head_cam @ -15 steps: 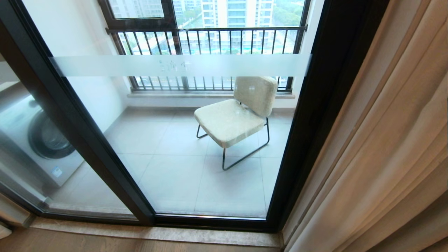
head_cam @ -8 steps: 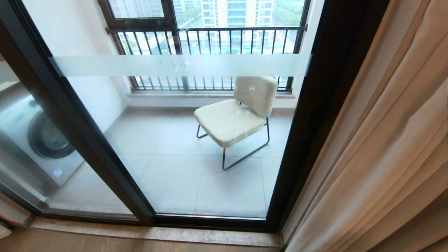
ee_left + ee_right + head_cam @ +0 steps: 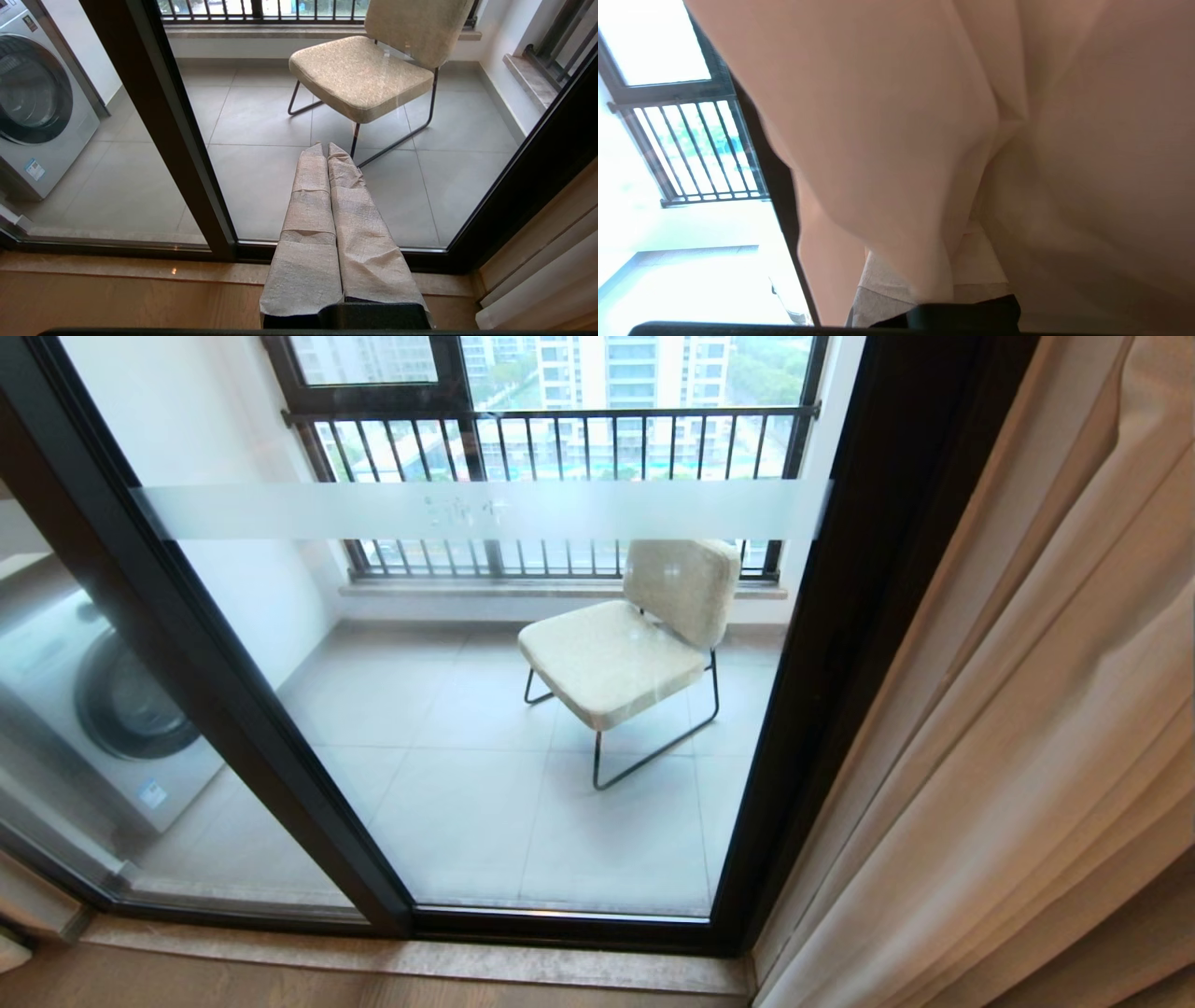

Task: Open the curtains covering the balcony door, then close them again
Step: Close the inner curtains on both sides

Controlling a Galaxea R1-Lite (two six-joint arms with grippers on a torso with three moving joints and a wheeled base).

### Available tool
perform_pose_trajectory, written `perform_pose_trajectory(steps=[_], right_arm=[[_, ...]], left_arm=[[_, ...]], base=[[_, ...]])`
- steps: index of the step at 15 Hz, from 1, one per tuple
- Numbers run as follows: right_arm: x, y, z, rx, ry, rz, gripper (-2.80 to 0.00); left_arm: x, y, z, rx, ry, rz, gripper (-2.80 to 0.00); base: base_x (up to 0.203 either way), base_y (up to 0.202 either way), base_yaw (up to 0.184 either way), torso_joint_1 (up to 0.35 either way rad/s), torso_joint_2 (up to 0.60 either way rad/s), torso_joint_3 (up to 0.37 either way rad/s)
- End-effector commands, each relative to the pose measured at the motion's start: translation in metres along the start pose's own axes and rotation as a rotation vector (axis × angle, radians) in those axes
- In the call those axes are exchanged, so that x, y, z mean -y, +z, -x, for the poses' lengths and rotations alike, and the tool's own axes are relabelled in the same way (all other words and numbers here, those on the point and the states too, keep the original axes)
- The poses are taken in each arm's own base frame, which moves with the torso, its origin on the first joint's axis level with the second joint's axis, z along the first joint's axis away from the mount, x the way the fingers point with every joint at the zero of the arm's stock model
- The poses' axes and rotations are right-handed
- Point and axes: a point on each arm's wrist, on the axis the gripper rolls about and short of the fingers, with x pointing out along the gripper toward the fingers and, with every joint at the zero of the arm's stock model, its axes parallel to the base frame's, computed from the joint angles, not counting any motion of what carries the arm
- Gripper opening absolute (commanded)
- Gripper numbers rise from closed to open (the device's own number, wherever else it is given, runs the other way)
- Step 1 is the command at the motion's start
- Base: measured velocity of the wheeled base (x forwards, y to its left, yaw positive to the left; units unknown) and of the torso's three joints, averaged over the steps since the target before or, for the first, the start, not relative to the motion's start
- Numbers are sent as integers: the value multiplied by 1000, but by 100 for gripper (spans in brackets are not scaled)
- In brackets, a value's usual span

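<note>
right fingers [image 3: 938, 284]: closed tight on a fold of the curtains [image 3: 896, 140]; in the right wrist view the beige cloth bunches over the wrapped tips and hides most of them; this arm is out of the head view

left fingers [image 3: 327, 151]: pressed together, holding nothing, parked over the wooden floor [image 3: 117, 294] and pointing at the glass; this arm is not in the head view either

nearest ground: floor, then a pale stone sill [image 3: 420, 961] along the foot of the door at 6 o'clock in the head view

curtains [image 3: 1027, 728]: gathered in long pleats at 3 to 4 o'clock in the head view, their long axis running top to floor; the inner edge lies against the door's right frame

key relation: the cloth is already inside the right fingers, and the uncovered glass lies toward 9 o'clock from that grip, so I judge that closing calls for a sideways pull across the pleats; the right arm is the nearer one

balcony door [image 3: 485, 709]: black-framed glass with a frosted band [image 3: 467, 509], standing uncovered, so the opening half looks done

open room: no obstacle shows on this side of the door along that path; the mid frame post [image 3: 215, 663] at 8 o'clock sits behind the cloth's line

beyond the glass: chair [image 3: 625, 644] at centre, washing machine [image 3: 103, 709] at 9 o'clock, barred railing [image 3: 560, 448] at 12 o'clock
</note>
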Motion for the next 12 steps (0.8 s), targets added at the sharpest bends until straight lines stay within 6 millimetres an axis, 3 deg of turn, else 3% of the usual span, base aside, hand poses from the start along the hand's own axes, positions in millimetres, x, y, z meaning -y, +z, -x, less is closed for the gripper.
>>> perform_pose_trajectory(steps=[1,4,12], right_arm=[[-10,10,13,15,37,-6,-280],[-24,3,27,-28,97,15,-280],[-35,-8,24,-58,164,9,-280]], left_arm=[[0,0,0,1,0,0,-280],[0,0,0,1,0,0,-280],[0,0,0,1,0,0,-280]], base=[[0,0,0,0,0,0],[0,0,0,0,0,0],[0,0,0,0,0,0]])
